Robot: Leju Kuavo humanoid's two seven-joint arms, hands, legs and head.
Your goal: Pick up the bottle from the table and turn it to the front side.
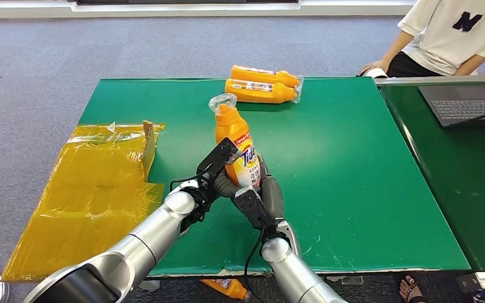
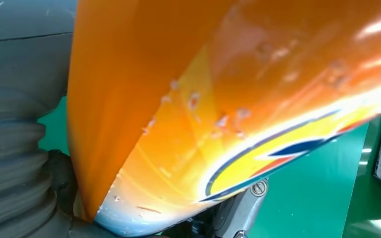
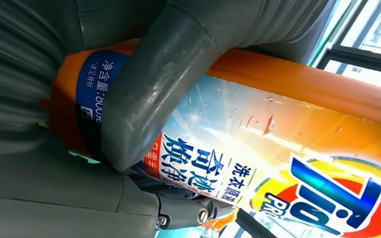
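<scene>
Bright, even light overhead; soft shadows on the green worktop (image 1: 353, 189). Glare streaks the orange detergent bottle (image 2: 228, 99), blurred close up in the left wrist view.

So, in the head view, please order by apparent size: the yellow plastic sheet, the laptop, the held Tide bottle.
1. yellow plastic sheet, clearly largest.
2. laptop, partly cut off by the picture's edge.
3. Tide bottle, partly hidden by both hands.
Laptop and bottle look close; the bottle is nearer the camera, so their order is unsure.
</scene>
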